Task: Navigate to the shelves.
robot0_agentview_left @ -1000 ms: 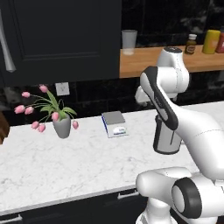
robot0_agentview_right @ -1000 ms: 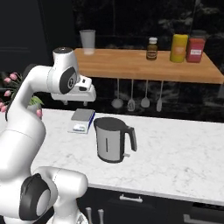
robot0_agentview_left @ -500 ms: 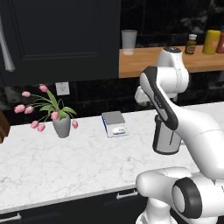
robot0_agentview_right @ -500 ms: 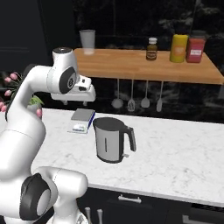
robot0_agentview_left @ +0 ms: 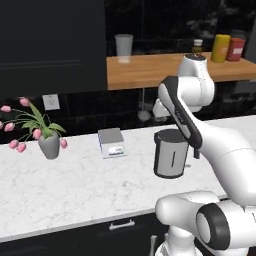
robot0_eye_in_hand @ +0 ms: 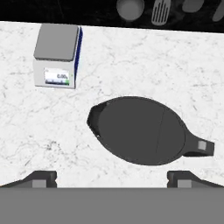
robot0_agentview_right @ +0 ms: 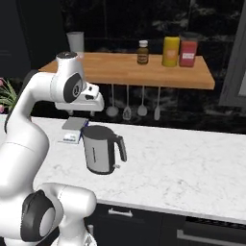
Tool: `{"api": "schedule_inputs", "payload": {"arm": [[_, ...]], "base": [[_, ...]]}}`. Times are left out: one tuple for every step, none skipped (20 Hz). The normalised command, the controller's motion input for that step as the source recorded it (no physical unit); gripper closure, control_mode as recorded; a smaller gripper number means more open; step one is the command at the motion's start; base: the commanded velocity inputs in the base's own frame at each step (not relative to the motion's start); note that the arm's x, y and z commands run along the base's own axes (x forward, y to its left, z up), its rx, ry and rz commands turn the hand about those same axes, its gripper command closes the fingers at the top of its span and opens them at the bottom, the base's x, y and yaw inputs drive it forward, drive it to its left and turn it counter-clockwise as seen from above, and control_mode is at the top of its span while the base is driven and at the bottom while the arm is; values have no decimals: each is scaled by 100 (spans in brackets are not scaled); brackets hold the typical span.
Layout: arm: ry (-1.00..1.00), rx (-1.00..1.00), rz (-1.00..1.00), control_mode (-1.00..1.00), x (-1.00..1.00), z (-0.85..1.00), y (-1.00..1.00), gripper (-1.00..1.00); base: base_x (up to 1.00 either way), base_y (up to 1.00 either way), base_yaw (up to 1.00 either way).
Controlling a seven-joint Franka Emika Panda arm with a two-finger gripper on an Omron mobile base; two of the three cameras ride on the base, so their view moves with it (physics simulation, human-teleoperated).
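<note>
Base has driven right since a second ago: shelves [robot0_agentview_right: 144, 72] now near centre at 12 o'clock, long axis left-right, above the kettle [robot0_agentview_right: 100, 149]. Gripper [robot0_eye_in_hand: 111, 177] hangs over the kettle, jaws spread, holding nothing.

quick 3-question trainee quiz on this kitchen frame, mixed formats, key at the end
1. True or false: the grey metal kettle stands on the light brown wooden shelf.
2. What sits on the white marble countertop nearest the kettle? A) small digital scale B) grey vase of pink tulips C) yellow canister
3. Fill in: in the hand view, the gripper looks straight down on the ____.

Key:
1. False; it stands on the countertop, below the shelf.
2. A
3. kettle
</note>
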Motion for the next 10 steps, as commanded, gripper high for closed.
{"api": "schedule_inputs", "payload": {"arm": [[0, 0, 0, 100, 0, 0, 0, -100], [0, 0, 0, 100, 0, 0, 0, -100], [0, 0, 0, 100, 0, 0, 0, -100], [0, 0, 0, 100, 0, 0, 0, -100], [0, 0, 0, 100, 0, 0, 0, -100], [0, 0, 0, 100, 0, 0, 0, -100], [0, 0, 0, 100, 0, 0, 0, -100], [0, 0, 0, 100, 0, 0, 0, -100], [0, 0, 0, 100, 0, 0, 0, -100], [0, 0, 0, 100, 0, 0, 0, -100]], "base": [[31, -76, -6], [41, -76, -1], [55, -75, -4], [62, -72, -3], [89, -71, 0], [100, -60, 0], [100, -45, 0], [100, -39, 5], [100, -31, 5], [100, -24, 4]]}}
